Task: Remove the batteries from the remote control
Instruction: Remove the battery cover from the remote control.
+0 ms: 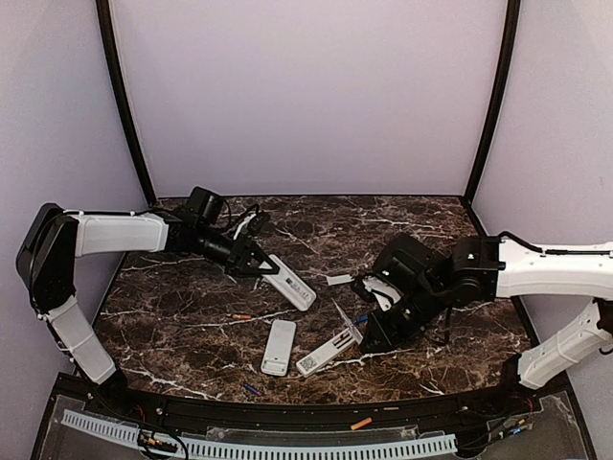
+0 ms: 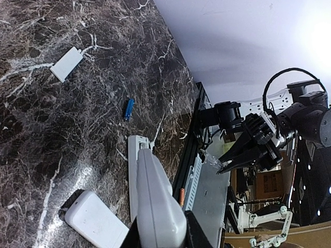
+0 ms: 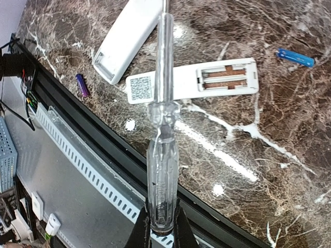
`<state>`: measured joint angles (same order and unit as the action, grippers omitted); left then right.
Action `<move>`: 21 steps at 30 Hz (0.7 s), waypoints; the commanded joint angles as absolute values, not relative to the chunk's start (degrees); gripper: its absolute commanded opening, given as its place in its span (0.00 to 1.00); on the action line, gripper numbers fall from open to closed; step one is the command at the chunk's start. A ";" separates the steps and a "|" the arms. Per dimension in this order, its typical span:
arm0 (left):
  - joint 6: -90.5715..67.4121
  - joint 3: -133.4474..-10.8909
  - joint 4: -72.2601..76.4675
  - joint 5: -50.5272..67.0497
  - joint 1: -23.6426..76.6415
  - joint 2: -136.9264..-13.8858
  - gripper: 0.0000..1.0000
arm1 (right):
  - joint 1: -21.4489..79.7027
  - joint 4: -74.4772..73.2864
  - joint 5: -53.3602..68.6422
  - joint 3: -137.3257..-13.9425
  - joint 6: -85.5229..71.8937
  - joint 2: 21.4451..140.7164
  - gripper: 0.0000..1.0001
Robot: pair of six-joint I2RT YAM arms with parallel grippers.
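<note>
Locating the target starts at the dark, white-veined marble table top, where the right arm is clearly the nearer of the two.

The left gripper is pinched on one end of a long white plastic remote. It holds this remote off the surface on the left side, well apart from the other remotes.

The target is this held remote. An open white remote lies back-up near the front edge with its cover off. A second white remote lies flat just beside it.

The right gripper is pressed together on the handle of a clear plastic-handled screwdriver. In the right wrist view the shaft runs straight ahead from the jaws. It crosses above the open white remote at roughly a right angle to that remote's long axis, between the label patch and the battery bay. The tip is out of that view.

The bay lies to the right of the shaft. It is empty, and the brown table top shows through it.

Judgement: the tip needs to move to the remote held by the left gripper.

Loose items on the table:
- a small blue cell, beyond the bay;
- a small purple cell, near the front edge.
</note>
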<state>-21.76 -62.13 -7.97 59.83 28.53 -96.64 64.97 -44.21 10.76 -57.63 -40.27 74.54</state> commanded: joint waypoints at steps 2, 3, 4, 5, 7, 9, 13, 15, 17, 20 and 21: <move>-19.05 -64.14 -10.99 62.24 30.65 -96.93 0.00 | 67.28 -47.12 12.32 -63.46 -36.95 80.07 0.00; -18.88 -64.19 -11.16 62.25 31.15 -96.94 0.00 | 67.62 -47.70 11.88 -64.49 -36.82 81.34 0.00; -18.59 -64.34 -11.51 62.24 31.40 -96.99 0.00 | 67.80 -48.73 11.03 -65.57 -36.76 82.50 0.00; -18.52 -64.38 -11.69 62.16 31.80 -97.02 0.00 | 68.01 -49.54 10.51 -66.44 -36.50 83.65 0.00; -18.43 -64.54 -12.05 62.17 32.09 -97.22 0.00 | 68.43 -51.09 9.67 -68.10 -35.95 85.67 0.00; -18.53 -64.78 -12.23 62.29 32.16 -97.41 0.00 | 68.72 -52.26 9.38 -68.89 -35.38 87.20 0.00; -18.54 -64.89 -12.43 62.51 32.48 -97.51 0.00 | 68.90 -54.13 8.15 -70.29 -34.84 89.10 0.00; -18.48 -64.91 -12.51 62.56 32.78 -97.62 0.00 | 68.99 -54.49 8.16 -71.16 -34.37 89.73 0.00; -18.39 -65.06 -12.63 62.50 33.05 -97.76 0.00 | 69.13 -55.16 8.06 -72.12 -33.97 90.55 0.00; -18.37 -65.11 -12.78 62.41 33.26 -97.90 0.00 | 69.34 -56.22 7.60 -72.86 -33.46 91.43 0.00; -18.37 -65.12 -12.84 62.41 33.28 -98.02 0.00 | 69.47 -56.37 7.52 -73.06 -33.34 91.65 0.00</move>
<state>-19.66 -63.61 -11.57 60.58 32.58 -98.04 68.60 -54.19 8.97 -70.96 -34.70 90.37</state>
